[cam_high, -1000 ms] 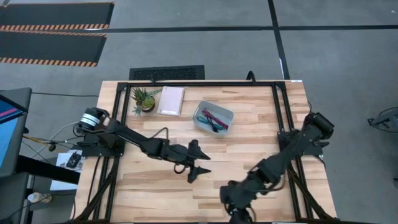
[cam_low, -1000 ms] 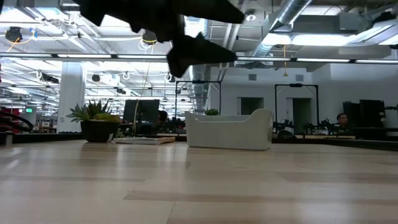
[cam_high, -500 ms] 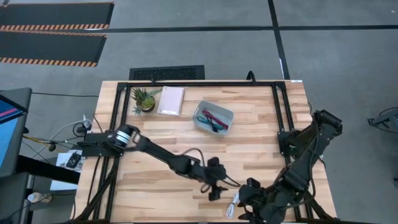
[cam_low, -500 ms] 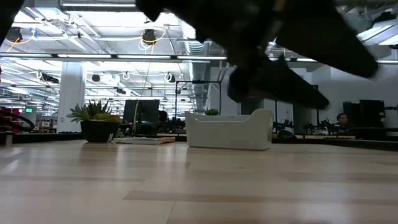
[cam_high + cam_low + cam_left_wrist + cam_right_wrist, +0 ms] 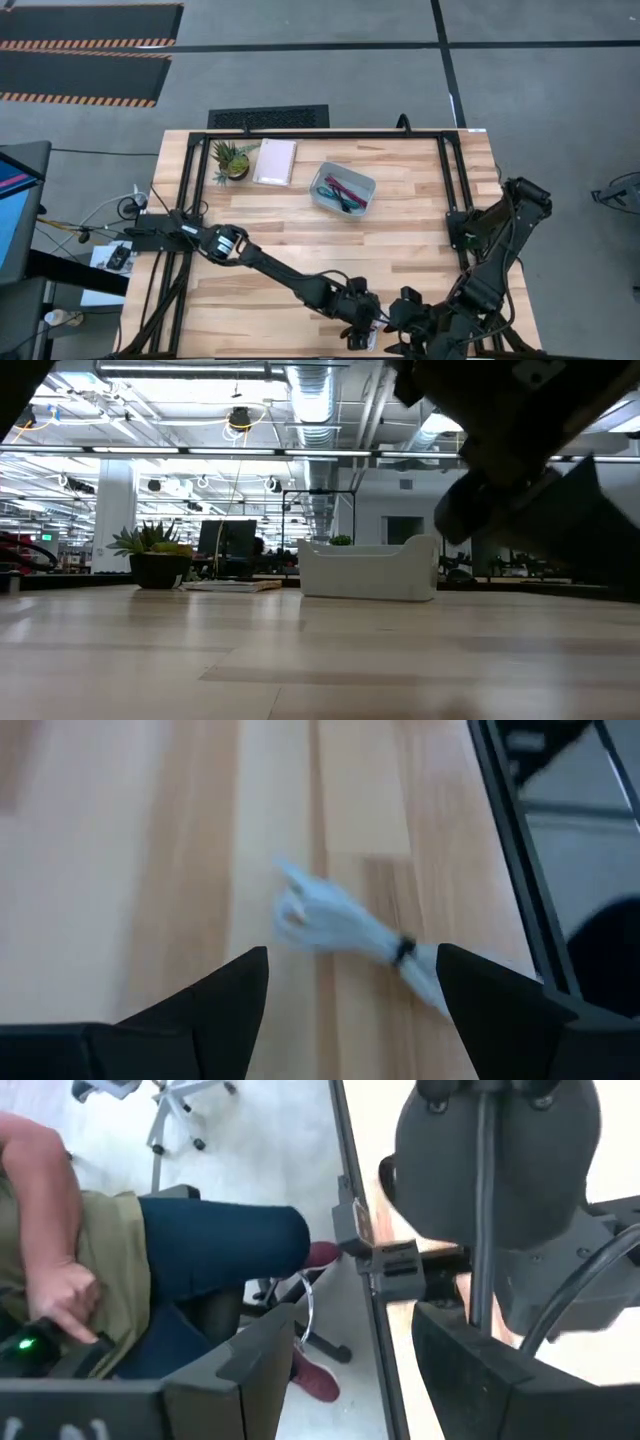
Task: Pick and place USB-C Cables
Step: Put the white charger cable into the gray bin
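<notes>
Left wrist view: your left gripper (image 5: pixel 350 985), open and empty, hovers over the white cable (image 5: pixel 345 925) at the table's (image 5: pixel 420 230) near edge. It looks light and floppy; pinch near its dark tie. Right gripper (image 5: pixel 400 345) waits alongside, open.

Left arm: reaches further across the table toward the near right than a second ago, when its gripper sat at mid-table. Left gripper (image 5: pixel 362 328) now at the near edge, fingers spread over the white cable (image 5: pixel 345 927), which lies flat on the wood; half a second ago that cable showed bare just right of the gripper. Right gripper (image 5: pixel 405 340): shifted right from the near edge a second ago, now just beside the left gripper, fingers parted
</notes>
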